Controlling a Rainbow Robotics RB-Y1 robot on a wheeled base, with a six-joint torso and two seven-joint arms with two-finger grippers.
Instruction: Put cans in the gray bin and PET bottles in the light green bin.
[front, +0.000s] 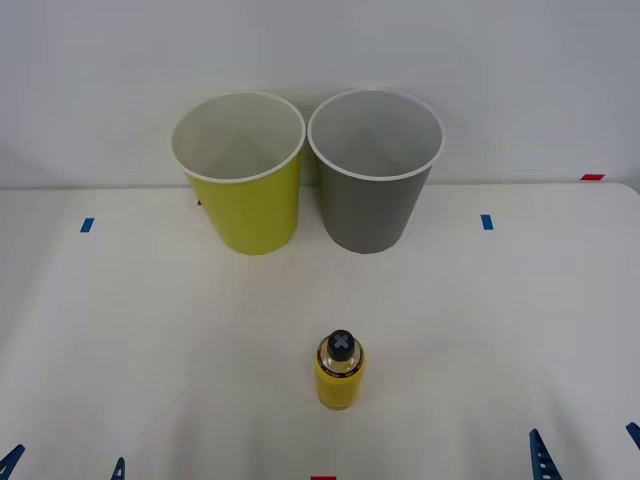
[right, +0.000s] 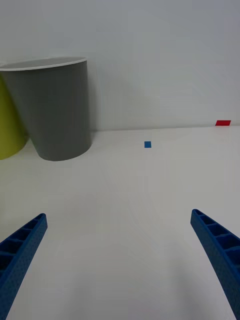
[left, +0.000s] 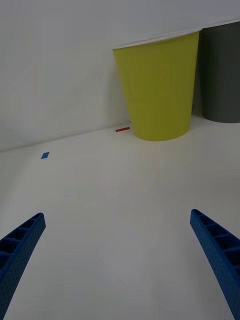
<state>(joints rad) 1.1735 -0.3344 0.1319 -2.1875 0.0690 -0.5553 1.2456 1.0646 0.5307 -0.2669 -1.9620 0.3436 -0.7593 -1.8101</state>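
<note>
L gripper (left: 117, 265) is held well above the near-left table edge, blue ribbed fingers (left: 20, 245) spread wide apart w/ nothing between; its tips show at the bottom-left of the front view (front: 65, 464). R gripper (right: 119, 262) mirrors it at the near-right edge, fingers (right: 217, 250) also spread wide, nothing held; tips at (front: 585, 452). PET bottle (front: 340, 370) stands upright on the white table (front: 150, 350), roughly centred betw. the two grippers but further out, well apart from both; yellow label, black screw cap on top. Beyond it, at the far edge by the wall, the light green bin (front: 250, 200) stands on the left and the gray bin (front: 372, 195) on the right, just beside each other, both upright w/ white rims. Small blue tape marks (front: 87, 225) lie on the table to either side of the bins, plus a red one (front: 592, 177) far right.
</note>
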